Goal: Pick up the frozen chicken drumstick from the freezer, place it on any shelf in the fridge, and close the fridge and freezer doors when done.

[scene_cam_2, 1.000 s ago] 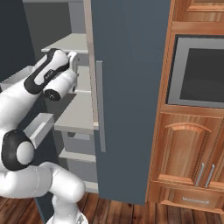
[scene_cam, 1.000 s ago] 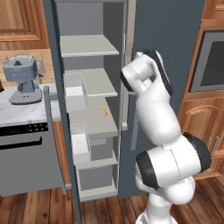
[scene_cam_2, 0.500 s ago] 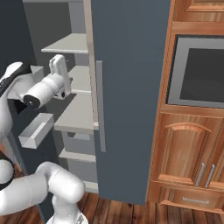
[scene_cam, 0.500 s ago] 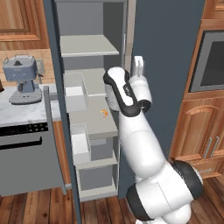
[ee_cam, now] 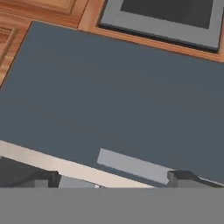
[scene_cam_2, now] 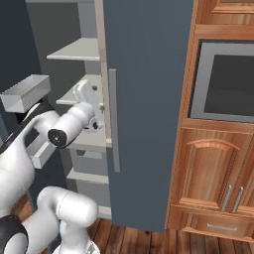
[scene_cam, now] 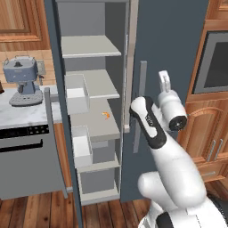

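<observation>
The freezer (scene_cam: 84, 18) stands open on the left, with pale grey shelf boards (scene_cam: 89, 46) across it. Its door (scene_cam: 57, 133) is swung out and carries white bins (scene_cam: 75, 93). A tiny orange curled piece (scene_cam: 106, 115) lies on a middle shelf. The frozen chicken drumstick is out of view. The plain fridge door (scene_cam: 173, 67) is shut. My gripper (scene_cam: 164, 81) points upward just right of that door's handle (scene_cam: 141, 107), in front of the panel and holding nothing. In the hand view the gripper (ee_cam: 114, 179) is open, facing the slate door (ee_cam: 113, 87) and handle (ee_cam: 131, 164).
A coffee machine (scene_cam: 22, 80) sits on the marble counter (scene_cam: 22, 116) left of the unit, above a grey appliance front (scene_cam: 26, 160). A built-in oven (scene_cam_2: 228, 82) and wooden cabinets (scene_cam_2: 213, 168) stand right of the fridge door. The open freezer door bin (scene_cam_2: 25, 92) juts out on the left.
The arm has refolded, its elbow swinging from high right down and forward. The hand has moved a little lower and to the right, in front of the shut door beside its handle.
</observation>
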You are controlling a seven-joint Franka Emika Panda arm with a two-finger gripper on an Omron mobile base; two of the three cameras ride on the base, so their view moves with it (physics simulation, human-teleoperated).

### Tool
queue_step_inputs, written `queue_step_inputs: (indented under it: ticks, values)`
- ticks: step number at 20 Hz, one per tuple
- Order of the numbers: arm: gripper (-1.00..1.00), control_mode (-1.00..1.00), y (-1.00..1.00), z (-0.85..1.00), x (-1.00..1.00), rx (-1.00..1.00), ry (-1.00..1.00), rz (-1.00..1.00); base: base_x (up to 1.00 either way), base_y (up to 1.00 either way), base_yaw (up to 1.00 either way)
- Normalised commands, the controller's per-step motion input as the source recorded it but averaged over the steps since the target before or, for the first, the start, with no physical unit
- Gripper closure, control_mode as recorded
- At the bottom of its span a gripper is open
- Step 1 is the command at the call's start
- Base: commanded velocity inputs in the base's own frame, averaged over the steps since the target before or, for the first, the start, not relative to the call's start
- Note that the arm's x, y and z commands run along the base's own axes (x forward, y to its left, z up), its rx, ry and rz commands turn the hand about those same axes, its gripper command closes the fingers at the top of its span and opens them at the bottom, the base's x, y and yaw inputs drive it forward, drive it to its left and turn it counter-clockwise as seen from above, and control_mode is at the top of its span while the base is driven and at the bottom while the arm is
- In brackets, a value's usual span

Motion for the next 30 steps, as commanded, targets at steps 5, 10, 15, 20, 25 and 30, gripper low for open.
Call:
queue_step_inputs:
  ticks: [5, 10, 15, 20, 25, 30]
  values:
    - [-1.00, -1.00, -0.24, 0.89, -1.00, -0.28, 0.44, 0.11, 0.00, 0.00, 0.00]
    - [-1.00, -1.00, -0.01, 0.91, -0.93, -0.26, 0.53, 0.05, 0.00, 0.00, 0.00]
    - [-1.00, -1.00, 0.00, 0.82, -0.78, -0.34, 0.60, 0.01, 0.00, 0.00, 0.00]
    - [-1.00, -1.00, 0.00, 0.46, -0.92, -0.36, 0.52, 0.02, 0.00, 0.00, 0.00]
    - [-1.00, -1.00, 0.38, -0.23, -0.60, -0.05, 0.04, 0.13, 0.00, 0.00, 0.00]
    - [-1.00, -1.00, 0.84, -0.53, -0.45, -0.09, 0.00, 0.18, 0.00, 0.00, 0.00]
